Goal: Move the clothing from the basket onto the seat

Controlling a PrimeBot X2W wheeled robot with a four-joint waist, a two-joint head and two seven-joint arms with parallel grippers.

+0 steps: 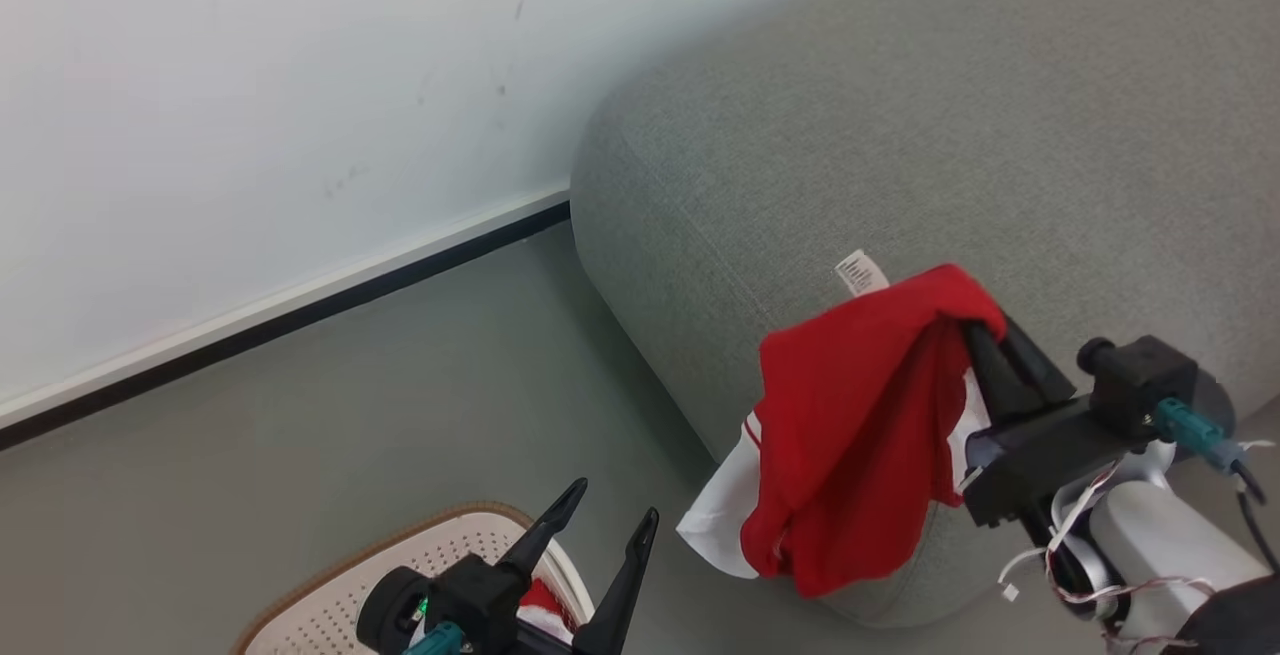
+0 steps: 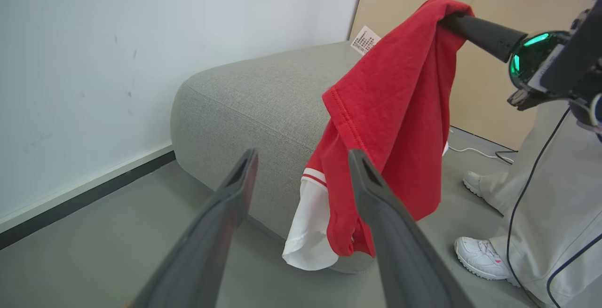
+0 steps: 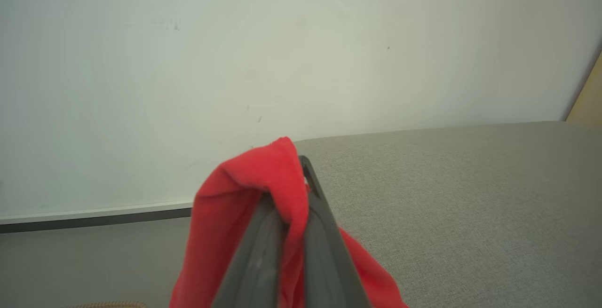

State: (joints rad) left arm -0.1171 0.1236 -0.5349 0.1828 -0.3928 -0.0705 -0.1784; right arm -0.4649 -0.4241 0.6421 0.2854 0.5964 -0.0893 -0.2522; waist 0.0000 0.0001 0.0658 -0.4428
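— At the rounded corner of the seat (image 1: 900, 135), what is the right end effector (image 1: 992, 345) doing?

— It is pinching the clothing (image 1: 850, 435). Its two dark fingers (image 3: 324, 232) are pressing together, and red fabric is folding over their tips and running down between them.

— And how is the clothing hanging?

— It is draping down from that grip in front of the seat's corner. A small white tag (image 1: 860, 273) is sticking up at the top, toward the seat's upper surface. A white panel (image 1: 720, 520) with a red-striped edge is dangling lowest. Whether the fabric is brushing the seat's side, I cannot tell.

— What about the left end effector (image 1: 614, 501)?

— It is hovering lower, out from the seat's corner and apart from the hanging clothing. Its fingers are standing wide apart with nothing between them.

— Where is the basket (image 1: 400, 535) sitting?

— On the grey floor (image 1: 350, 415), well out from the seat's corner, right under the left end effector. Part of its cream perforated wall and brown rim is showing, and a bit of red and white fabric (image 1: 545, 600) is lying inside.

— Anything further out?

— A white wall (image 1: 250, 135) with a dark skirting strip is running past the seat's end. In the left wrist view, a person (image 2: 550, 195) in pale trousers and white shoes (image 2: 479, 258) is standing on the floor beside the seat, beyond the hanging clothing.
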